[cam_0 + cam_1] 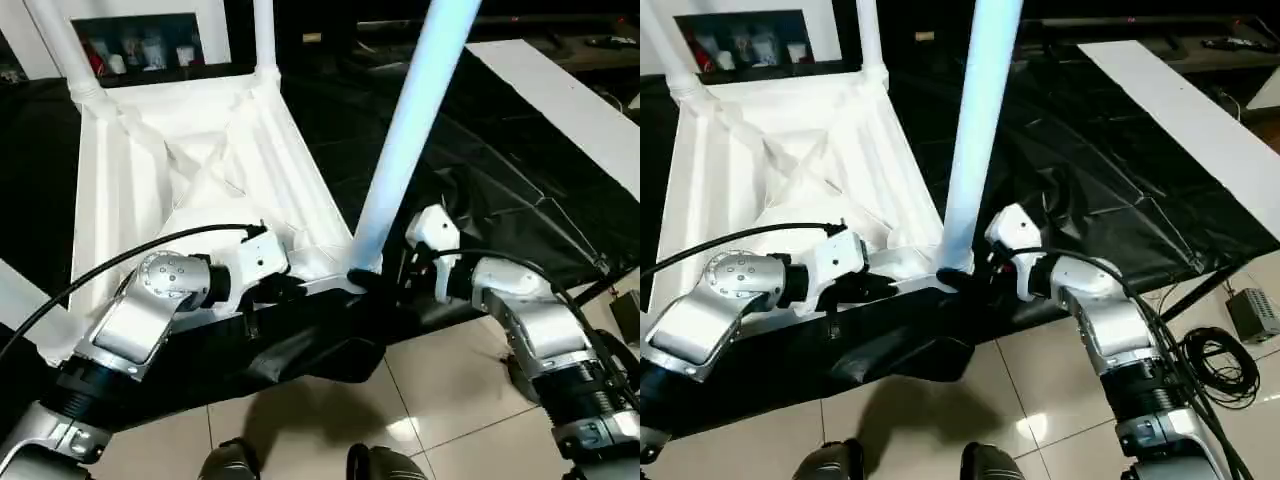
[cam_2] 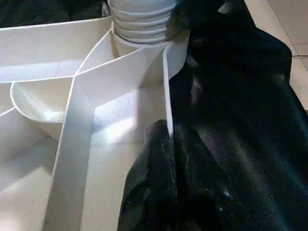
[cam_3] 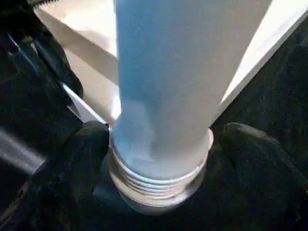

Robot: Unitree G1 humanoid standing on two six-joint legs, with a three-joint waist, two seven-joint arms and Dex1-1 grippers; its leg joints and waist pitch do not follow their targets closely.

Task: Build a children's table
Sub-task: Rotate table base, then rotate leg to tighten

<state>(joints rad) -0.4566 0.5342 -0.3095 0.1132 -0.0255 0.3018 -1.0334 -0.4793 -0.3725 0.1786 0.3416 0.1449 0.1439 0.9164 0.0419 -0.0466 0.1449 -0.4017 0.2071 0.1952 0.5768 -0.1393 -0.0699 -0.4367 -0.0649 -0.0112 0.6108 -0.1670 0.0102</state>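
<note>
Upturned tabletop (image 1: 180, 170) lies on the black-draped desk (image 1: 480, 150). Right pincer (image 3: 161, 144) clamped around the leg (image 1: 405, 130) base at the near corner socket. Left pincer (image 1: 290, 285) together, pressing the rim. Risk: leg enters crooked, threads jam.

From my seat this looks like a robot test room or lab rather than a home: I see a work surface draped in a crumpled black sheet (image 1: 480, 150) standing on a glossy tiled floor (image 1: 1040, 400). Loose black cables and a small power box (image 1: 1248, 312) lie on the tiles, and a white-framed cabinet (image 1: 140, 45) with small items on its shelf stands behind.
</note>
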